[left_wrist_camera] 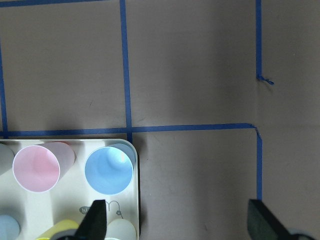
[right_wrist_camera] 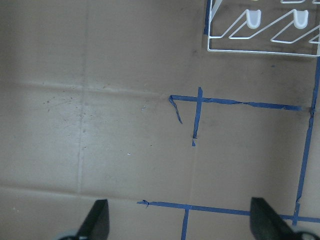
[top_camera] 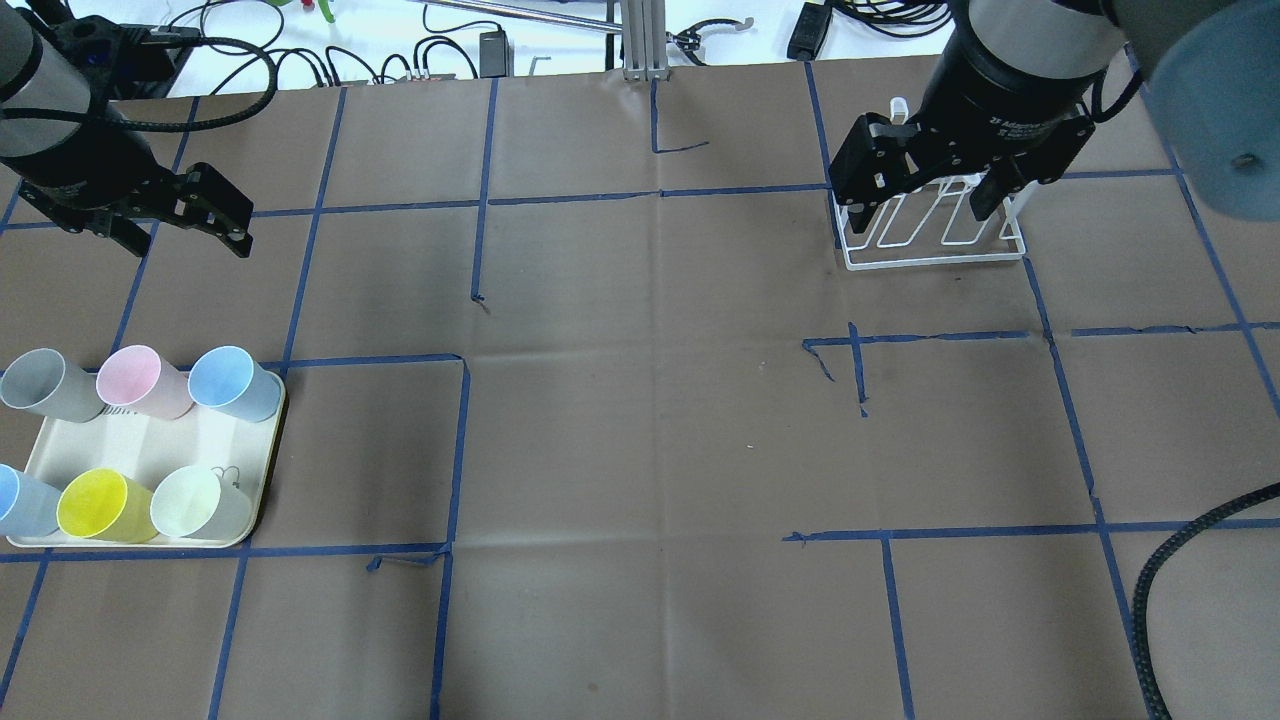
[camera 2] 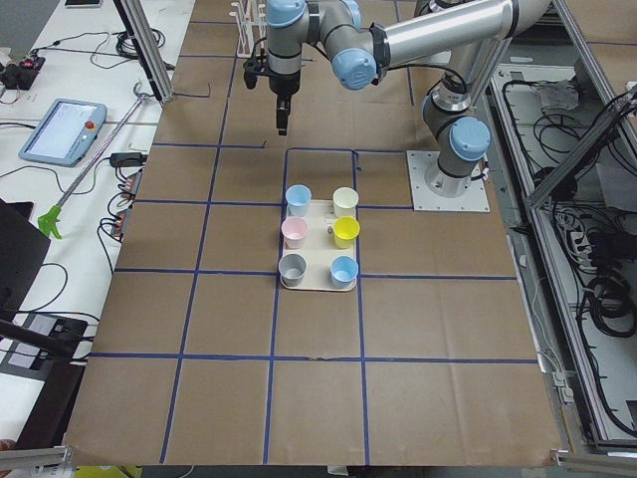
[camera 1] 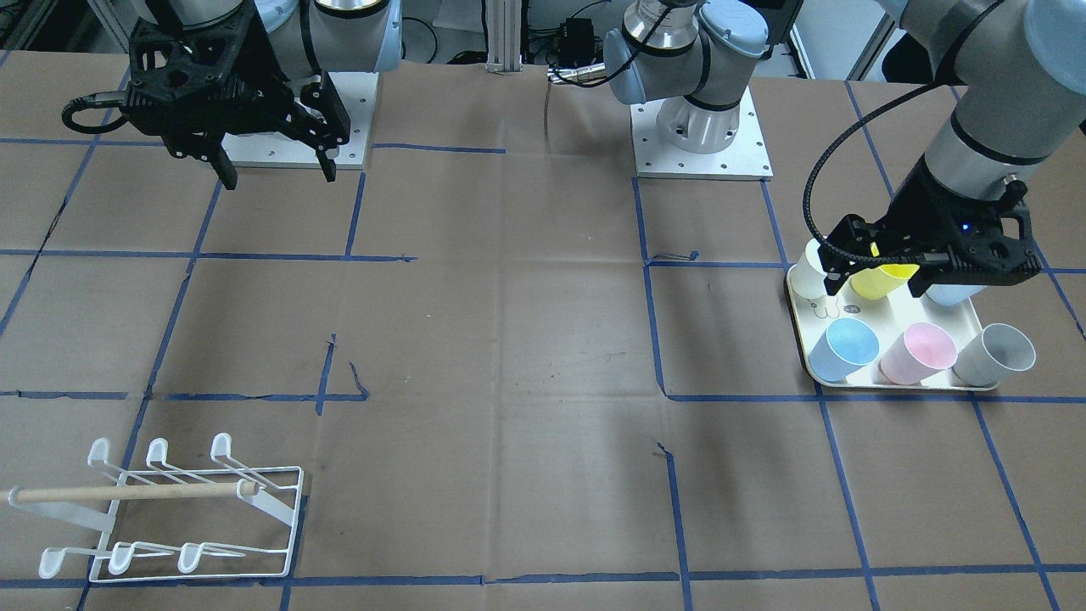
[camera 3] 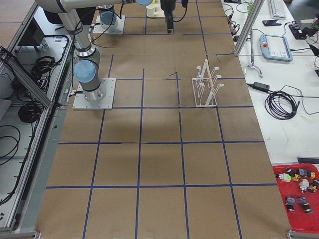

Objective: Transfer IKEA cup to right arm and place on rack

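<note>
Several IKEA cups stand on a cream tray [top_camera: 150, 440]: grey [top_camera: 40, 385], pink [top_camera: 135, 380], blue [top_camera: 230, 382], yellow [top_camera: 100, 505], pale green [top_camera: 195, 505] and a light blue one at the edge. My left gripper [top_camera: 187, 235], on the arm with the ribbed hose, hangs open and empty high above the table beside the tray; its wrist view [left_wrist_camera: 177, 220] shows the blue cup [left_wrist_camera: 109, 170] below. My right gripper [top_camera: 915, 215] is open and empty, high over bare table beside the white wire rack [top_camera: 930, 240]. The rack also shows in the front view [camera 1: 170, 509].
The table is brown paper marked with blue tape lines. Both arm bases [camera 1: 700, 136] stand at the robot's side. Cables and a teach pendant [camera 2: 65, 129] lie beyond the table's far edge.
</note>
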`<move>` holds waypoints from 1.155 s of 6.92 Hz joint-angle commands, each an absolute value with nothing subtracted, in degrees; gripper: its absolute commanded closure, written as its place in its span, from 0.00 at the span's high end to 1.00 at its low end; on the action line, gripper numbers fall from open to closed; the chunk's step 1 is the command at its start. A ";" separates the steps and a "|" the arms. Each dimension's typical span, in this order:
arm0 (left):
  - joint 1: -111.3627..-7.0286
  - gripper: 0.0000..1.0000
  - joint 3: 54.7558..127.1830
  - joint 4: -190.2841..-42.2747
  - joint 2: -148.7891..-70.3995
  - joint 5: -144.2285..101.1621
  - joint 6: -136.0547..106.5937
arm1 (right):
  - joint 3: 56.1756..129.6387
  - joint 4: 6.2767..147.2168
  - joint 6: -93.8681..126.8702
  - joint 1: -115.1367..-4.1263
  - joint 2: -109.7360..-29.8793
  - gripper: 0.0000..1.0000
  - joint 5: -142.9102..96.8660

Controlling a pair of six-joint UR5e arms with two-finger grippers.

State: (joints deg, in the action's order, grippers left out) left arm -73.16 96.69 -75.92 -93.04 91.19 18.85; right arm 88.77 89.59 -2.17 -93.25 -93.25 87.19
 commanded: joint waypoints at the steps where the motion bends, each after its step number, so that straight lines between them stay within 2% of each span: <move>1: -70.08 1.00 102.97 -66.41 -96.05 91.14 19.07 | 88.77 89.56 -1.94 -93.25 -93.25 1.00 87.19; 5: -66.27 1.00 115.46 -52.76 -100.09 89.82 21.44 | 88.77 89.47 -2.02 -93.25 -93.25 1.00 87.19; 8: -65.83 1.00 118.99 -49.57 -102.13 90.70 23.20 | 88.77 89.56 -2.11 -93.25 -93.25 1.00 87.19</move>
